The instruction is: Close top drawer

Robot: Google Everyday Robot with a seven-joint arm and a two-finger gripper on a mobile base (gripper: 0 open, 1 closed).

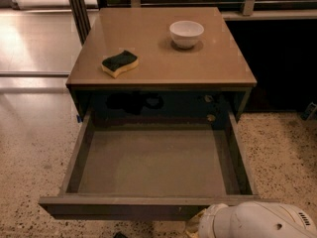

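The top drawer (153,162) of the brown cabinet stands pulled far out toward me. Its flat grey floor is bare and its plain front panel (129,207) runs across the bottom of the view. A white rounded part of my arm (257,222) shows, at the bottom right, just in front of the right end of the drawer front. The gripper itself is partly hidden behind that white part, at the frame's bottom edge.
On the cabinet top (163,63) lie a yellow-and-green sponge (120,63) at the left and a white bowl (186,33) at the back right. Speckled floor (29,148) spreads on both sides. A dark opening (282,63) is at the right.
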